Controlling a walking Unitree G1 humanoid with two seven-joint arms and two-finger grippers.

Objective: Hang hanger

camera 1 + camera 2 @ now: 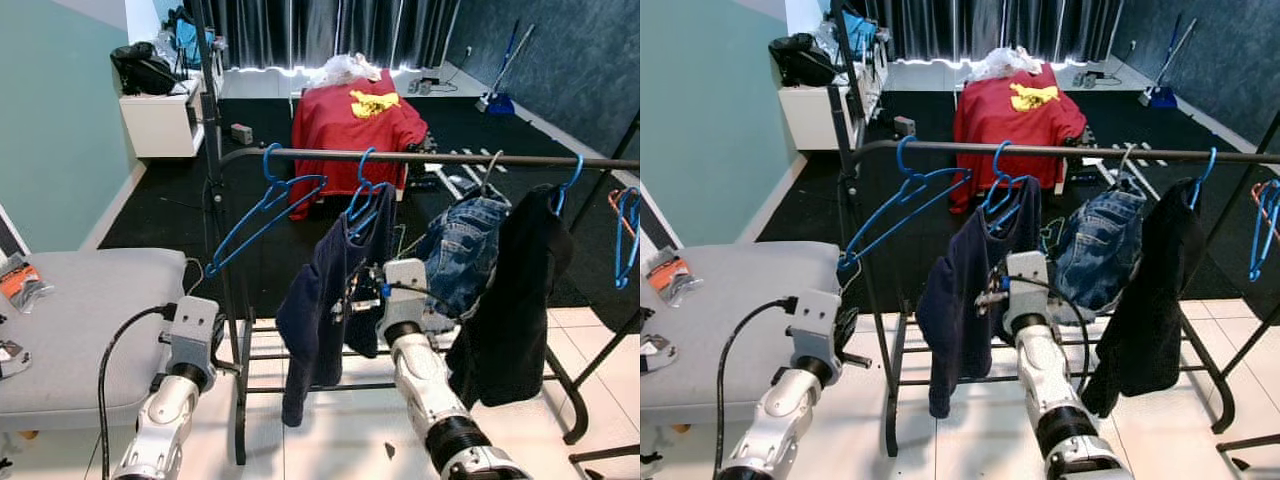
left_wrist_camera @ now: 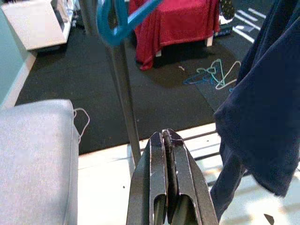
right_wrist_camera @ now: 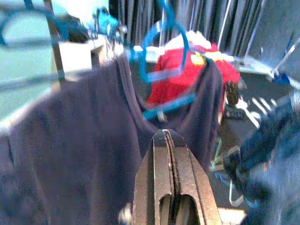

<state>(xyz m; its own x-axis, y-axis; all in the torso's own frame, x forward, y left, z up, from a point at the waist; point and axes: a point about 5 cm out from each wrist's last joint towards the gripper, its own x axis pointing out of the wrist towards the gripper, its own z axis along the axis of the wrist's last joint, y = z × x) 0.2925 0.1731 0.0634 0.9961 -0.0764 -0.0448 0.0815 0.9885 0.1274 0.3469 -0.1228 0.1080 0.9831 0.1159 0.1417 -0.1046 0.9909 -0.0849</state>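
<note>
The blue plastic hanger carrying the dark navy garment (image 1: 335,290) hangs near the middle of the frame in the head views, with its hook over the dark metal rail of the clothes rack (image 1: 440,157). The garment sits unevenly and droops low on its left side, so I judge that the hanging itself is done but the cloth is not settled straight.

The right end effector (image 3: 172,140) is just in front of this garment, below the blue hook, and its two black fingers are pressed together with nothing between them. It seems placed there only because it is close to the hanger; it grips no cloth. The left end effector (image 2: 166,140) is lower, in the lower left of the head views, next to the upright post of the rack, and its fingers are also clenched on nothing.

To the left on the rail hangs an empty blue hanger (image 1: 268,205), tilted steeply down toward the post. To the right are the blue denim jeans (image 1: 462,250) and a black garment (image 1: 510,290), and a further blue hanger (image 1: 626,235) is at the right edge.

Open room on the rail lies mainly between the navy garment and the jeans; on the right the clothes are close together. The grey padded surface (image 1: 85,320) stands in the lower left, near the left arm. Behind the rack a red cloth (image 1: 355,125) covers some furniture.
</note>
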